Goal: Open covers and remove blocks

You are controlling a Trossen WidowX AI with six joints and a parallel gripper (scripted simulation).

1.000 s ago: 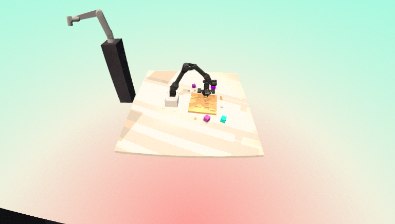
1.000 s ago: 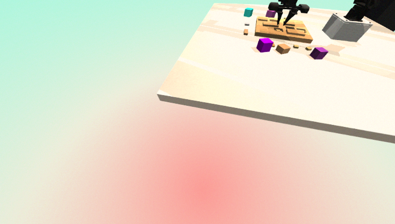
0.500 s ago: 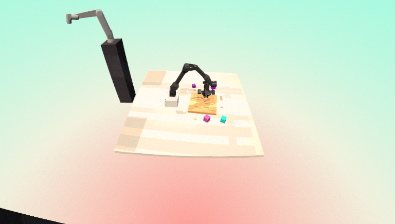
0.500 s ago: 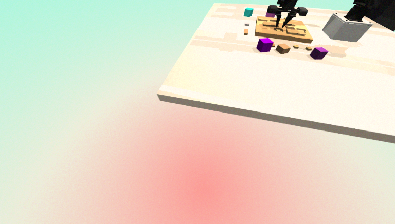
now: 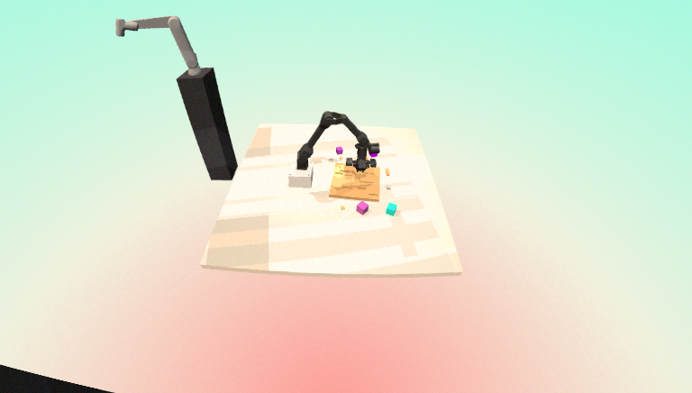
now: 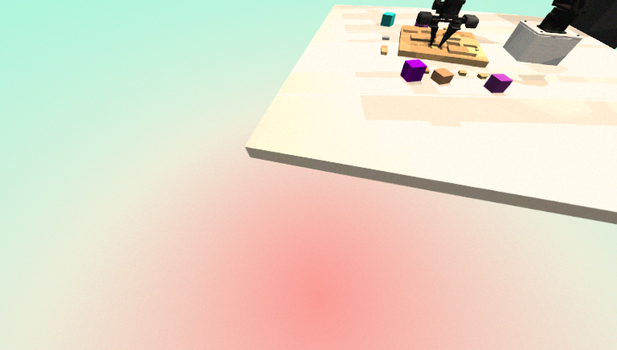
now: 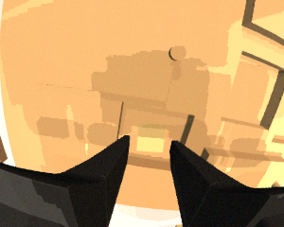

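Observation:
The orange wooden puzzle board [image 5: 351,194] [image 6: 436,58] [image 7: 47,38] lies flat on the table. My gripper [image 6: 435,46] [image 7: 150,143] points down low over the board, fingers partly apart with nothing held. A pale yellow block [image 7: 150,144] shows just beyond the fingertips, in a recess with dark side edges. A round pin [image 7: 179,52] stands on the board above it in the wrist view. More raised dark-edged parts show at the right of that view; which covers are open I cannot tell. Small loose pieces, one orange [image 5: 386,171] [image 6: 384,49] and one grey [image 5: 388,187] [image 6: 386,37], lie beside the board.
Purple cubes [image 5: 362,207] [image 6: 413,70] [image 6: 498,83], a teal cube [image 5: 391,209] [image 6: 387,18] and a brown block [image 6: 442,75] surround the board. Small yellow pieces [image 5: 342,207] [image 6: 462,72] [image 6: 482,75] lie near it. A second, grey arm [image 5: 182,41] stands on a black pillar to the left of the table in the top view.

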